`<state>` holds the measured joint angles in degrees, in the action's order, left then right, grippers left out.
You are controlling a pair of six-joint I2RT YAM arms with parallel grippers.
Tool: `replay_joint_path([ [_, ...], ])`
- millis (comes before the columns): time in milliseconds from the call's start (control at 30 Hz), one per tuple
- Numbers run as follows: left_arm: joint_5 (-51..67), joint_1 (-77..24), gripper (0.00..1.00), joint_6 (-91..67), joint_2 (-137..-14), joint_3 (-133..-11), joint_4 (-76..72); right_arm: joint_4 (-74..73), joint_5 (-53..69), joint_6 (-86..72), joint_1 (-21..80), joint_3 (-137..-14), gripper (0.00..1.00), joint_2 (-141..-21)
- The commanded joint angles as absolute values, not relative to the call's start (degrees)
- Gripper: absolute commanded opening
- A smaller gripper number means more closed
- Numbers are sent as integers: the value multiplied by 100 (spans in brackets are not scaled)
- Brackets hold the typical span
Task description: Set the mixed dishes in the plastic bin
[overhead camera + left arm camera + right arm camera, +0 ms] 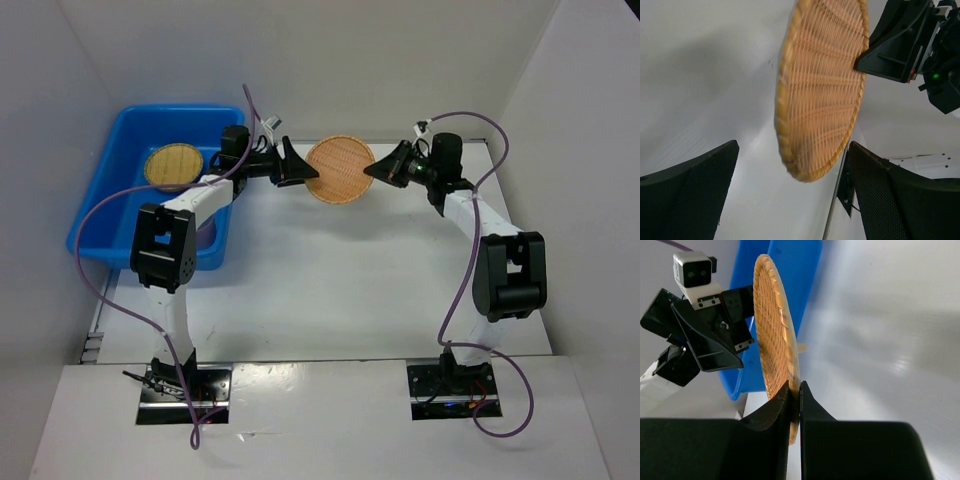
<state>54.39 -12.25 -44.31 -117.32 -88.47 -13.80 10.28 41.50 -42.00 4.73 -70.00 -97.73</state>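
The bin (110,190) sits at the far left of the table (330,280), with one woven disc (175,165) lying in it. Right of the bin, the second woven disc (340,170) is held up in the air between the left claw (300,168) and the right claw (372,170).

White all round here: a white table (330,290) boxed in by plain white panels, with the left wall (35,150), the far wall (330,50) and the right wall (590,140). At the near edge, a white shelf (320,430) runs the full width. The light is soft and even, with faint grey shadows on the tabletop.
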Motion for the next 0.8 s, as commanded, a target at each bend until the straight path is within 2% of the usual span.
replay_joint_path([
  [0, 5687, -1310, 96, -4482, -11900, -9166, -1811, 1265, 4377, -4122, 606, -7084, 3, -9554],
  [100, 5748, -1362, 88, -4482, -12058, -9316, -1758, 1213, 4430, -4070, 746, -7154, 3, -9554],
  [167, 5748, -1362, 77, -4482, -12059, -9316, -1758, 1029, 4368, -3999, 809, -7277, 3, -9606],
  [200, 5748, -1362, 65, -4482, -12059, -9316, -1758, 976, 4368, -3929, 809, -7277, 3, -9606],
  [267, 5748, -1362, 53, -4482, -12059, -9316, -1706, 976, 4368, -3929, 809, -7330, 4, -9606],
  [300, 5748, -1362, 40, -4422, -12059, -9369, -1644, 976, 4368, -3929, 809, -7330, 4, -9659],
  [433, 5695, -1362, 0, -4219, -12059, -9562, -1223, 889, 4307, -3877, 861, -7400, 6, -9659],
  [533, 5555, -1362, 0, -4114, -11936, -9615, -1081, 633, 4175, -3762, 861, -7523, 14, -9659],
  [567, 5485, -1362, 0, -4113, -11936, -9615, -1020, 546, 4175, -3762, 861, -7523, 20, -9659],
  [600, 5484, -1362, 0, -4113, -11849, -9563, -1020, 545, 4123, -3762, 861, -7593, 31, -9659],
  [633, 5336, -1362, 0, -4113, -11743, -9563, -950, 467, 4044, -3762, 861, -7594, 51, -9659],
  [667, 5274, -1362, 0, -4113, -11690, -9563, -949, 414, 4043, -3762, 800, -7594, 58, -9659],
  [700, 5213, -1301, 0, -4113, -11629, -9562, -871, 413, 4043, -3762, 800, -7594, 80, -9607],
  [733, 5090, -1205, 0, -4052, -11506, -9562, -783, 413, 4043, -3831, 739, -7594, 94, -9554],
  [767, 5037, -1091, 0, -4052, -11357, -9510, -713, 413, 4043, -3893, 660, -7594, 100, -9493],
])
